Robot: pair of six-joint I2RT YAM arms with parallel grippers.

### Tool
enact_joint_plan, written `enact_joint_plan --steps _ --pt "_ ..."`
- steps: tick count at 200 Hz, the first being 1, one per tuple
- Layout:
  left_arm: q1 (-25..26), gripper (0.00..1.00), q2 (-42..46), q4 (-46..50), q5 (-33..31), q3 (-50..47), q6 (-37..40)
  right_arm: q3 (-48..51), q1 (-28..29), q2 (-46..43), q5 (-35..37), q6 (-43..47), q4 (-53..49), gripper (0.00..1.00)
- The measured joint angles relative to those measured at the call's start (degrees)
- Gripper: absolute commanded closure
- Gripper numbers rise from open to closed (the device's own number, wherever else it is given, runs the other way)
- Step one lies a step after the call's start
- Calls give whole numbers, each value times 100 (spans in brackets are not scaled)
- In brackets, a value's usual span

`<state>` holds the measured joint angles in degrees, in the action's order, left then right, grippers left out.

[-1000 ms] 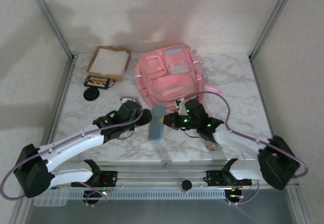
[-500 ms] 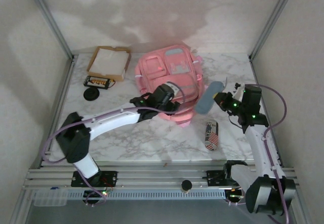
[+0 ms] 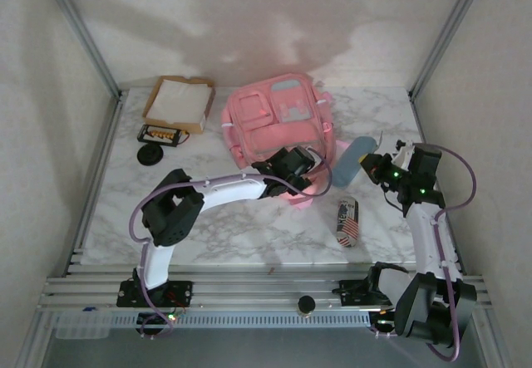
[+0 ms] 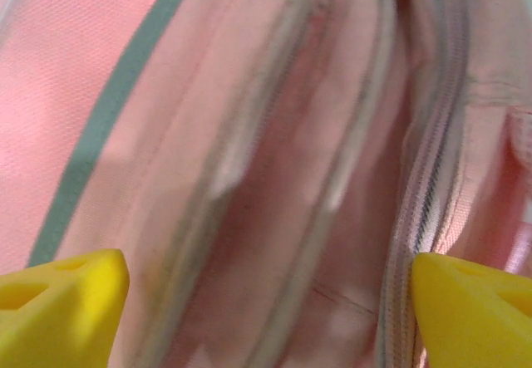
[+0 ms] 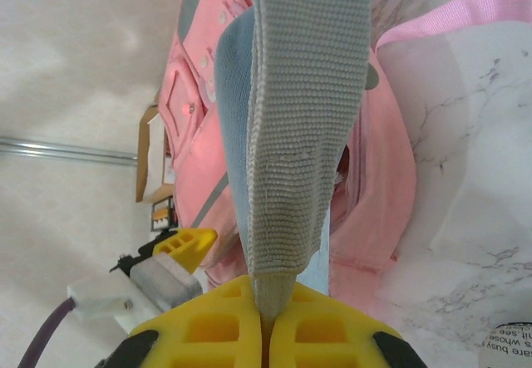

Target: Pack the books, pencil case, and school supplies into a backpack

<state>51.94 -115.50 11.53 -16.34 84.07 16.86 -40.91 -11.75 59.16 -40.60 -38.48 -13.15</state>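
Top view and two wrist views of a two-arm rig at a marble worktop [image 3: 208,227].

**Backpack.** The pink backpack [image 3: 274,119] lies flat at the far middle of the worktop with its front pockets facing up. A pink strap [image 5: 465,9] trails from it across the marble.

**Left arm.** The arm reaches in from the left to the near end of the backpack. The left tool [image 4: 266,314] stands open. Its yellow fingertips [image 4: 58,301] are set wide apart, close above pink fabric and a zip line, and nothing is held between them.

**Right arm.** The arm rises at the right edge of the worktop. The right tool [image 5: 264,306] is closed on one end of the pencil case [image 3: 347,159], a blue-grey woven pouch. The pouch is held clear of the worktop, just beside the backpack's right side, and points toward the backpack.

**Other items.**
- A small cylinder with a flag print [image 3: 347,222] lies on the marble between the backpack's near end and the right arm.
- At the far left corner sits a shallow cardboard tray [image 3: 179,102] with a white sheet in it.
- Just in front of the tray are a small black holder [image 3: 161,134] and a black disc [image 3: 150,154].
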Motion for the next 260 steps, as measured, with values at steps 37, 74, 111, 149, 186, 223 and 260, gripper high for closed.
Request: enact_joint_plan --steps 37,74,111,149,186,223,260 --pt "-197 27 -109 0 -35 345 203 0 0 44 2 42 24 100" --pt "-332 27 -157 258 129 713 332 0 0 107 4 146 4 100" --pt "-317 34 -195 444 273 750 426 0 0 120 4 186 11 100" --pt "-149 39 -339 326 114 616 566 2 0 151 2 186 50 100" --pt "-140 53 -542 -116 -98 455 623 4 0 184 2 186 122 100" --pt "-140 87 -542 -380 -155 435 831 4 0 203 2 186 144 100" --pt "-195 100 -542 -437 -186 509 898 4 0 232 11 229 138 100"
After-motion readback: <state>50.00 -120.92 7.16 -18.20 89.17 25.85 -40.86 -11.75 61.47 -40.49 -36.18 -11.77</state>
